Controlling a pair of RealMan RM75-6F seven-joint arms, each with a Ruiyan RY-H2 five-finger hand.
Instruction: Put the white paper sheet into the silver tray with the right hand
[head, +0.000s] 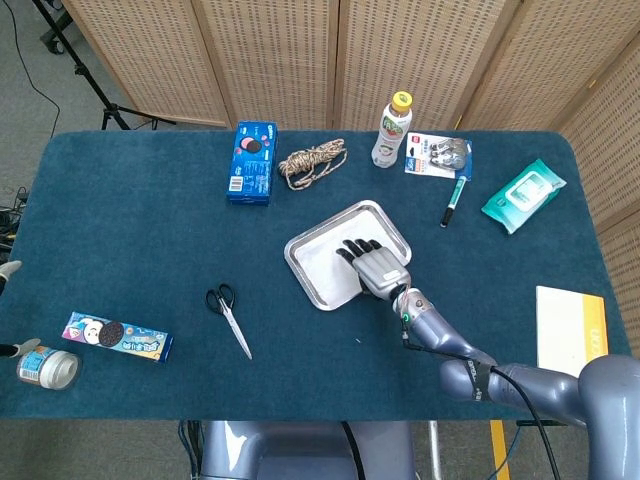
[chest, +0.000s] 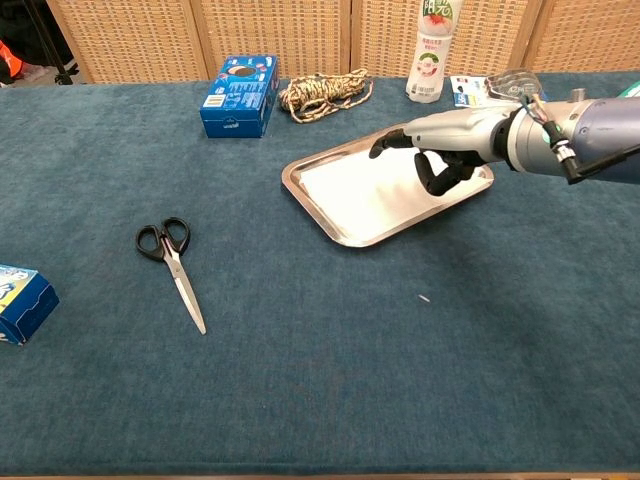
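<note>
The silver tray (head: 298, 272) sits near the table's middle, with the white paper sheet (head: 325, 262) lying flat inside it. In the chest view the sheet (chest: 350, 185) covers most of the tray (chest: 300, 190) floor. My right hand (head: 375, 265) hovers over the tray's right part, palm down and fingers loosely bent, holding nothing. From the chest camera that hand (chest: 445, 145) is just above the sheet's right end. Only small pale bits at the head view's left edge might be my left hand.
Scissors (head: 230, 315) lie left of the tray. A blue cookie box (head: 251, 162), a rope coil (head: 312, 163) and a bottle (head: 392, 130) stand behind it. A pen (head: 453, 203), a wipes pack (head: 522, 194), a book (head: 570, 335) are to the right.
</note>
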